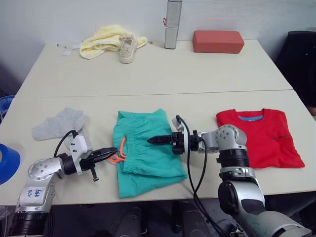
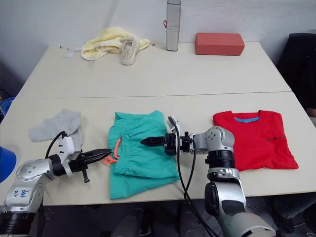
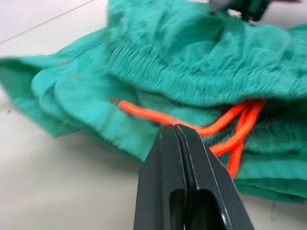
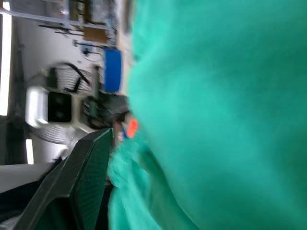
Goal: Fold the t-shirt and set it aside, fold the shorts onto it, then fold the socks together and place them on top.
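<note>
Both of my grippers sit at the teal shorts, which lie folded near the front edge of the table, between the socks and the t-shirt. My left gripper comes in low from my left with its two black fingers pressed together; in the left wrist view the closed tips rest right at the neon orange drawstring, which loops out from under the gathered waistband, and no cloth is caught between them. My right gripper reaches across from my right and hovers over the middle of the shorts, just past the waistband; its fingers look drawn to a narrow point, but I cannot tell whether they are pinching fabric or simply closed above it, and the right wrist view gives me little beyond green cloth close up. The red t-shirt lies folded flat on my right, blue neck label showing, well apart from the shorts. The grey socks lie in a loose heap on my left, near my left arm. At the far side of the table are a pale yellow cloth with an off-white sneaker resting on it, a tall clear container and a red block.
</note>
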`<state>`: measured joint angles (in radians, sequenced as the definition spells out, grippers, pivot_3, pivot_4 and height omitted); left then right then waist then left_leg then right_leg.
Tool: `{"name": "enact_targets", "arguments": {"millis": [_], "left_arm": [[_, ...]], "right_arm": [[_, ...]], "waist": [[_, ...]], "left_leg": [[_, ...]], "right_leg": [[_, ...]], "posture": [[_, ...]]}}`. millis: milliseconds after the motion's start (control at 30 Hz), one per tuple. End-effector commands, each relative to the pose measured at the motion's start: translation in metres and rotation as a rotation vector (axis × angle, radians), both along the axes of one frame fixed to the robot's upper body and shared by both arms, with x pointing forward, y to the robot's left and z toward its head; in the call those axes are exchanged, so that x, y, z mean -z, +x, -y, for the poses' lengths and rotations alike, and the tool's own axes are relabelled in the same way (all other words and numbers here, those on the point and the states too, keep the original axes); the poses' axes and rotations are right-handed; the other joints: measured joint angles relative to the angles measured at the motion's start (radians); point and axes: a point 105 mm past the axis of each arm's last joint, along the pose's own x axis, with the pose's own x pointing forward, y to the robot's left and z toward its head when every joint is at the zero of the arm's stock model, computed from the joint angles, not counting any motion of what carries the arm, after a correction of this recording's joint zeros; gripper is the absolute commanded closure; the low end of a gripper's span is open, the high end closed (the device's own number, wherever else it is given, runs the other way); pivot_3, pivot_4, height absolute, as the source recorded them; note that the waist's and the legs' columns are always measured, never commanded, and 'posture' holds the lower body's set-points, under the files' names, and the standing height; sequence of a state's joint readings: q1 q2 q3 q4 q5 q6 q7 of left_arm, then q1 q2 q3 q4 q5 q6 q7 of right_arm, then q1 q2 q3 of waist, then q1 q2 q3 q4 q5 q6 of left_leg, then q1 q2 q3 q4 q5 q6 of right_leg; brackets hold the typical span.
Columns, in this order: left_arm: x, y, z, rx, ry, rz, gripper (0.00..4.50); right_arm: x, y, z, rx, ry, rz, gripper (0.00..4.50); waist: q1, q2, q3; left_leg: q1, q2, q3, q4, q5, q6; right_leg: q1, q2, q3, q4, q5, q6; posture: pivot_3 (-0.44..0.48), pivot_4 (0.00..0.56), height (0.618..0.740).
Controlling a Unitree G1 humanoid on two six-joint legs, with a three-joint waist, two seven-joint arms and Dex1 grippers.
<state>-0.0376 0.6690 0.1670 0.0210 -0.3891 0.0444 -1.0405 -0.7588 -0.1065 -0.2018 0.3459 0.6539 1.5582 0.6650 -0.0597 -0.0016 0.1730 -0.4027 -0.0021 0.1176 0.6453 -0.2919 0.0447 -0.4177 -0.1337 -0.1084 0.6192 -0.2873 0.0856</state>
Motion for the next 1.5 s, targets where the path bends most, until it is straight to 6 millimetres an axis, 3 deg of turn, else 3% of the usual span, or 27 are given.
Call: {"name": "enact_targets", "arguments": {"millis": [33, 200, 300, 433, 567, 733, 1000, 1200, 1333, 1400, 1500], "left_arm": [[0.000, 0.000, 0.001, 0.025, 0.019, 0.016, 4.50], [-0.002, -0.001, 0.006, 0.055, -0.025, 0.017, 4.50], [-0.007, -0.004, 0.010, 0.083, -0.035, 0.013, 4.50], [-0.020, -0.007, 0.010, 0.104, -0.046, 0.023, 4.50], [-0.035, -0.008, 0.019, 0.140, -0.098, 0.040, 4.50], [-0.056, -0.008, 0.043, 0.217, -0.165, 0.056, 4.50], [-0.027, 0.012, 0.060, 0.188, -0.102, 0.006, 4.50], [0.022, 0.027, 0.065, 0.131, 0.028, -0.067, 4.50], [0.025, 0.023, 0.063, 0.135, 0.047, -0.076, 4.50], [0.024, 0.022, 0.060, 0.128, 0.047, -0.073, 4.50], [0.022, 0.022, 0.055, 0.112, 0.054, -0.070, 4.50]], "right_arm": [[0.002, -0.001, 0.004, -0.013, -0.078, 0.068, 1.46], [-0.008, -0.003, 0.009, -0.046, -0.063, 0.090, 0.01], [-0.016, -0.011, 0.016, -0.101, -0.070, 0.131, 0.01], [-0.028, -0.014, 0.043, -0.135, -0.107, 0.189, 0.01], [-0.019, 0.002, 0.059, -0.049, -0.145, 0.184, 0.01], [-0.007, 0.011, 0.057, -0.003, -0.138, 0.149, 0.01], [-0.002, 0.002, 0.045, -0.046, -0.114, 0.085, 0.01], [0.003, -0.004, 0.030, -0.083, -0.092, 0.024, 0.01], [-0.001, -0.008, 0.006, -0.141, -0.044, 0.020, 0.01], [-0.001, -0.008, -0.001, -0.143, -0.032, 0.016, 0.39], [-0.004, -0.004, 0.000, -0.114, -0.009, 0.006, 1.28]], "waist": [[0.003, 0.000, 0.000], [0.009, 0.000, 0.000], [0.011, 0.000, 0.000], [0.017, 0.000, 0.001], [0.016, 0.000, 0.001], [0.014, -0.001, 0.001], [0.017, -0.001, 0.001], [0.016, -0.001, 0.000], [0.015, -0.001, 0.000], [0.013, -0.001, 0.000], [0.013, -0.001, 0.000]], "left_leg": [[0.000, 0.000, 0.000, 0.000, 0.000, -0.001], [0.000, 0.000, -0.001, 0.002, -0.001, -0.002], [0.000, 0.000, -0.001, 0.002, -0.001, -0.001], [-0.001, 0.000, -0.001, 0.002, -0.002, 0.000], [-0.001, 0.000, -0.001, 0.001, -0.003, 0.001], [-0.001, 0.000, -0.001, 0.002, 0.000, 0.003], [0.002, 0.000, -0.001, 0.002, -0.001, 0.001], [0.002, 0.000, -0.001, 0.002, 0.001, 0.005], [0.002, 0.001, -0.001, 0.002, 0.001, 0.005], [0.002, 0.001, -0.001, 0.002, -0.001, 0.001], [0.002, 0.001, -0.001, 0.002, -0.001, 0.001]], "right_leg": [[0.000, 0.000, 0.000, 0.000, 0.000, 0.000], [0.000, -0.001, 0.000, -0.001, 0.000, 0.000], [0.000, -0.001, 0.000, -0.002, 0.000, 0.000], [0.000, -0.001, -0.001, -0.006, 0.000, 0.001], [0.000, -0.001, -0.001, -0.008, 0.001, 0.001], [0.002, 0.000, -0.002, -0.007, 0.001, 0.002], [0.005, 0.000, -0.002, -0.008, 0.003, 0.002], [0.005, 0.001, -0.002, -0.008, 0.003, 0.002], [0.005, 0.001, -0.001, -0.008, 0.003, 0.002], [0.005, 0.001, -0.001, -0.008, 0.003, 0.002], [0.005, 0.001, -0.001, -0.007, 0.003, 0.002]], "posture": [[0.000, 0.150, 0.740], [0.000, 0.150, 0.740], [0.000, 0.150, 0.740], [0.000, 0.150, 0.740], [0.000, 0.150, 0.740], [0.000, 0.150, 0.740], [0.000, 0.150, 0.740], [0.000, 0.150, 0.740], [0.000, 0.150, 0.740], [0.000, 0.150, 0.740], [0.000, 0.150, 0.740]]}}
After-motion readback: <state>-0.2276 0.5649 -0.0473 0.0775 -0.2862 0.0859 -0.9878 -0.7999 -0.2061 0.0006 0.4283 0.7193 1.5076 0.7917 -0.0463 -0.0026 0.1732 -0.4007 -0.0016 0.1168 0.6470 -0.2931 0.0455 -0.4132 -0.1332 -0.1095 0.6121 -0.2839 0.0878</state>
